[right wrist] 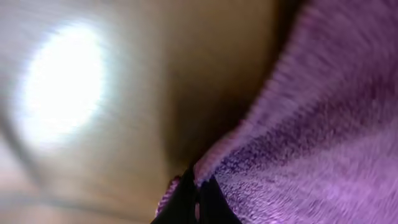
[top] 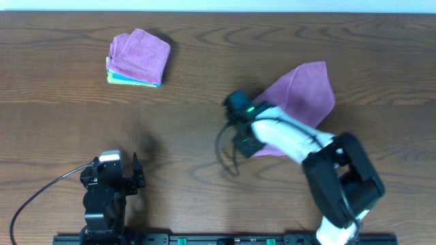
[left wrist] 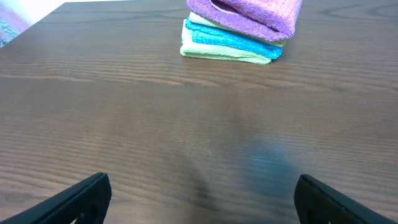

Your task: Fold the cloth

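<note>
A purple cloth [top: 306,92] lies on the wooden table at the right of centre, partly lifted and folded over itself. My right gripper [top: 244,136] is at the cloth's lower left edge. In the right wrist view its fingers [right wrist: 198,198] are shut on the cloth's edge [right wrist: 311,124], which fills the right part of the blurred frame. My left gripper [top: 129,178] rests near the front left of the table. In the left wrist view its fingers [left wrist: 202,196] are wide open with bare table between them.
A stack of folded cloths [top: 139,59], purple on top over blue and pale green, sits at the back left; it also shows in the left wrist view [left wrist: 239,28]. A black cable [top: 223,153] loops beside the right gripper.
</note>
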`<state>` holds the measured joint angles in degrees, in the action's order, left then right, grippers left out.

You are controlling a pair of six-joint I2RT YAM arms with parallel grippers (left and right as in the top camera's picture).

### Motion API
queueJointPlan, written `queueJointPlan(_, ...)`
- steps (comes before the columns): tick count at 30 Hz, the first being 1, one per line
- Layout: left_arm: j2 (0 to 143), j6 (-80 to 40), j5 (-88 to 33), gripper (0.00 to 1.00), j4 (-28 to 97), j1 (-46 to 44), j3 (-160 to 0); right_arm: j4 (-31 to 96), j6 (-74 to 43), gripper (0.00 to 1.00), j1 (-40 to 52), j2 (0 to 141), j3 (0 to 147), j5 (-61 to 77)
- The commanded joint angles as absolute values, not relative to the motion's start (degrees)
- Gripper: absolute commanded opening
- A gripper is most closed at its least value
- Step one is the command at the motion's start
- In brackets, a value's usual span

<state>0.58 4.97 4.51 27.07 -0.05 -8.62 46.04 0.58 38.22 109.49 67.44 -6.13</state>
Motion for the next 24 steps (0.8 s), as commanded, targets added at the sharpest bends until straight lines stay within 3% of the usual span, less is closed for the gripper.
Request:
queueJointPlan(1,0.21,6.00,4.86,0.95,27.66,-0.01,-7.70,43.38,-1.61,0.01,44.42,109.40,70.35,-4.97)
queueJointPlan(6,0.21,6.00,4.84,0.95,27.66,-0.01,-7.70,36.07,-3.38,0.03,48.88,109.40,72.62,-9.28)
queueJointPlan(7,0.21,5.98,4.84,0.95,27.66,-0.01,-7.70,34.81,-4.95,0.13,48.86,109.40,72.62,-10.15)
queueJointPlan(8,0.21,5.98,4.82,0.95,27.64,-0.01,-7.70,34.09,-6.81,0.37,48.62,109.40,72.62,-10.83)
queueJointPlan(9,0.21,5.98,4.71,0.95,27.64,-0.01,-7.70,33.78,-8.19,0.52,48.27,109.40,72.75,-10.98)
queueJointPlan(12,0.21,5.85,2.87,0.95,27.64,-0.01,-7.70,34.87,-12.05,0.70,47.62,109.30,74.59,-10.96)
queueJointPlan(19,0.21,-5.26,1.85,0.95,27.59,-0.01,-7.70,41.89,-18.90,0.74,47.03,106.74,81.93,-11.38)
queueJointPlan(24,1.10,-6.09,-10.46,0.95,28.58,-0.03,-8.67,51.27,-34.54,0.71,44.14,103.35,82.76,-12.21)
